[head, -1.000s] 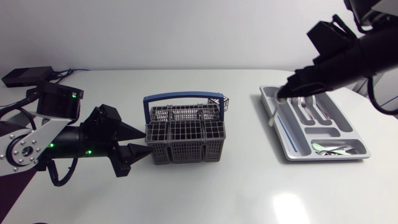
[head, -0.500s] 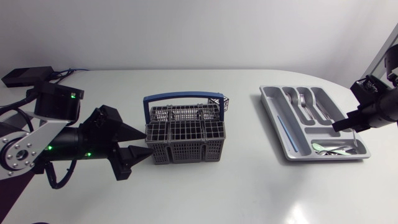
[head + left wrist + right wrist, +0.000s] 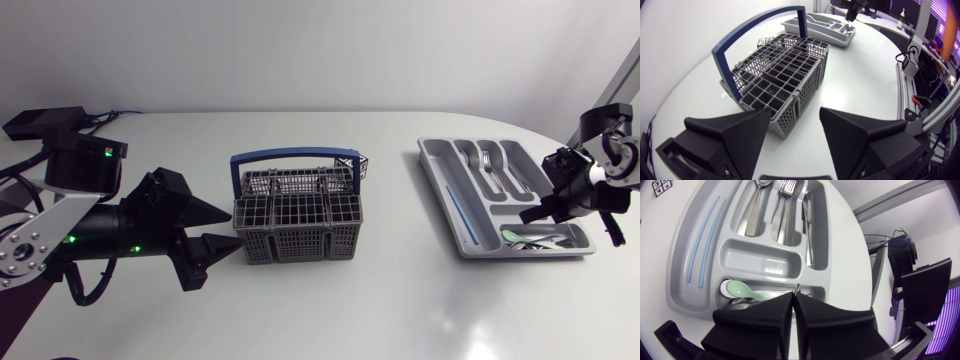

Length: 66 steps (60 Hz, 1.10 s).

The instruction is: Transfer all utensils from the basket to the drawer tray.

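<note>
The grey wire basket [image 3: 297, 212] with a blue handle stands mid-table; no utensils show in its cells [image 3: 785, 65]. My left gripper [image 3: 232, 232] stands open at the basket's left end, its fingers [image 3: 742, 132] wide apart and level with the near wall. The grey drawer tray [image 3: 447, 190] lies at the right, with metal spoons [image 3: 752, 210], forks [image 3: 782, 205] and a knife [image 3: 809, 230] in its long slots. My right gripper [image 3: 530, 213] hangs over the front cross slot, shut [image 3: 795, 297] and empty. A pale green spoon [image 3: 740, 289] lies in that slot.
A black box [image 3: 40, 122] with cables sits at the table's back left corner. A small checkered marker tag [image 3: 360, 163] stands behind the basket's right end. White tabletop lies open between basket and tray. The table's right edge runs close past the tray.
My right arm has swung from above the tray's left rim to the right and come down over the front slot. The left arm and basket have stayed put.
</note>
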Tool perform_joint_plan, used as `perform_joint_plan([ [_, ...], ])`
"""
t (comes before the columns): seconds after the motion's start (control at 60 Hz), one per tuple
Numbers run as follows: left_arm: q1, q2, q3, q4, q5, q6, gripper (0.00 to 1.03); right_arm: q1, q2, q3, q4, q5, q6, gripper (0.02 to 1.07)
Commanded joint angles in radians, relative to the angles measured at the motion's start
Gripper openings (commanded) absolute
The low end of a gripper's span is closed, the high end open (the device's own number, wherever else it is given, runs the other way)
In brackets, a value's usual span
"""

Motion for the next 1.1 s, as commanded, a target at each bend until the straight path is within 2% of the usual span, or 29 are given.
perform_joint_plan([
  [0.0, 0.006, -0.009, -0.019, -0.011, -0.003, 0.001, 0.67, 0.017, 0.038, -0.057, 0.026, 0.013, -0.011, 0.25],
  [0.1, 0.007, -0.009, -0.022, -0.011, -0.007, 0.002, 0.67, 0.038, 0.038, -0.094, 0.052, 0.019, -0.009, 0.38],
  [0.15, 0.014, -0.009, -0.022, -0.011, -0.007, 0.002, 0.67, 0.046, 0.025, -0.102, 0.050, 0.019, -0.009, 0.56],
  [0.233, 0.026, -0.009, -0.027, -0.013, -0.007, 0.004, 0.67, 0.055, -0.009, -0.105, 0.046, 0.019, -0.011, 0.69],
  [0.3, 0.041, -0.012, -0.028, -0.016, -0.008, 0.005, 0.67, 0.073, -0.052, -0.109, 0.037, 0.019, -0.015, 0.84],
  [0.4, 0.081, -0.020, -0.033, -0.017, -0.013, 0.014, 0.67, 0.119, -0.144, -0.114, -0.005, 0.017, -0.011, 0.97],
  [0.567, 0.133, -0.011, -0.062, 0.000, -0.025, 0.043, 0.67, 0.251, -0.276, -0.105, -0.089, -0.021, 0.054, 1.00],
  [0.85, 0.144, 0.019, -0.093, 0.030, -0.045, 0.060, 0.67, 0.523, -0.310, -0.086, -0.157, -0.075, 0.236, 0.99],
  [1.083, 0.078, 0.060, -0.085, 0.069, -0.066, 0.045, 0.67, 0.712, -0.183, -0.039, -0.108, -0.101, 0.371, 0.99],
])
